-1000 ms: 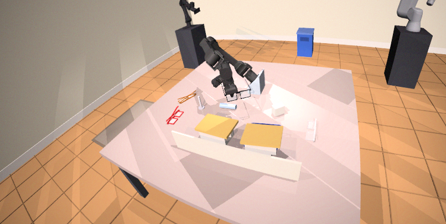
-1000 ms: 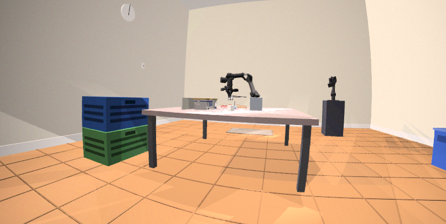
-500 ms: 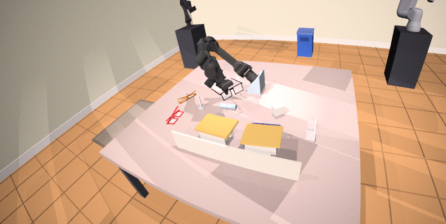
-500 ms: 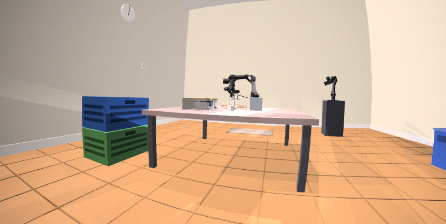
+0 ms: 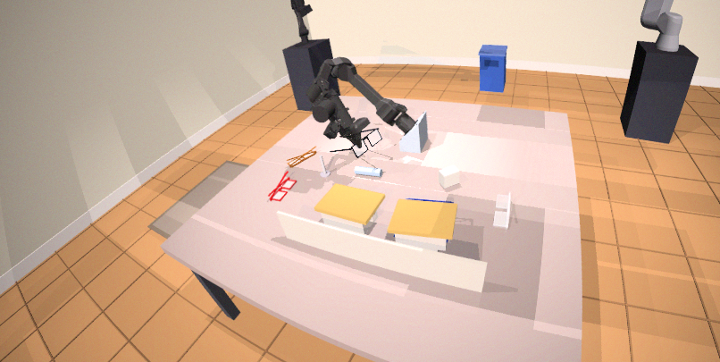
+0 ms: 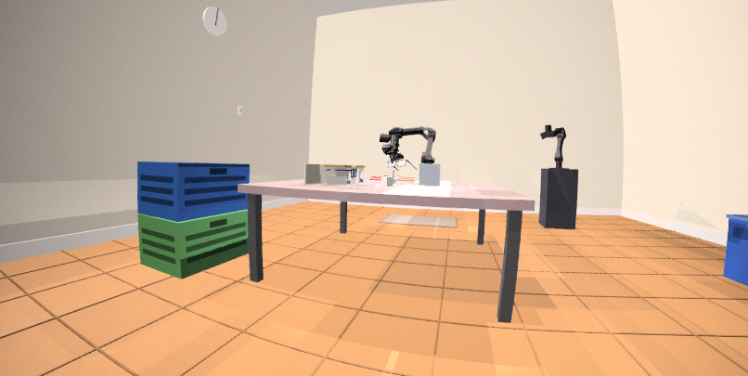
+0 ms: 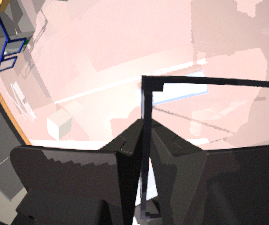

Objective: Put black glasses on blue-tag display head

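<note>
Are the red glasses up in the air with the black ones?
No, the red glasses lie on the table, while the black glasses hang from the jaws.

The black robot arm (image 5: pixel 364 92) (image 6: pixel 412 131) goes up from its base, bends over at the top — like a big hook — and then hangs down. Its wrist (image 5: pixel 336 116) (image 6: pixel 390 149) is tipped in the top view, with the hand end low. The gripper (image 5: pixel 358 143) (image 6: pixel 393 162) (image 7: pixel 145 124) is up in the air, pointing down at a slant. Its two dark fingers are nearly together — pinched on something thin, one on each side.
</note>
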Robot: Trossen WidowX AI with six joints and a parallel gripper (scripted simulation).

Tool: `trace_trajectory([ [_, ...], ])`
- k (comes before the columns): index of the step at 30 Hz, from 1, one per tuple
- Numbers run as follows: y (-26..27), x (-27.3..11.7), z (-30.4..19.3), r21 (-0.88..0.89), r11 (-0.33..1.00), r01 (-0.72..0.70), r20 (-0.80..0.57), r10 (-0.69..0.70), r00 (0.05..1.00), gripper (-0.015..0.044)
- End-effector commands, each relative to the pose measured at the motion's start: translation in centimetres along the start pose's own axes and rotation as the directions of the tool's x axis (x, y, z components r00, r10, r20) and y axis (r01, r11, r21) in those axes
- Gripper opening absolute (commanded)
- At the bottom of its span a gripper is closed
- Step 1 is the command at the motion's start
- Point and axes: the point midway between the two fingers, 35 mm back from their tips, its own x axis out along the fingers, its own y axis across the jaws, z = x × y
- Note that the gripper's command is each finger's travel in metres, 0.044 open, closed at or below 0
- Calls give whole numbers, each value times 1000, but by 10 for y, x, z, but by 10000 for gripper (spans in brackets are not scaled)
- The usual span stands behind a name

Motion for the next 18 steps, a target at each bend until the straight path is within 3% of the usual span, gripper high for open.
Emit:
trace_trajectory([
  [1,-8,-2,-4,-79,996,-36,-1,36,999,0],
  [18,-43,-21,-20,-448,883,-140,73,192,979,0],
])
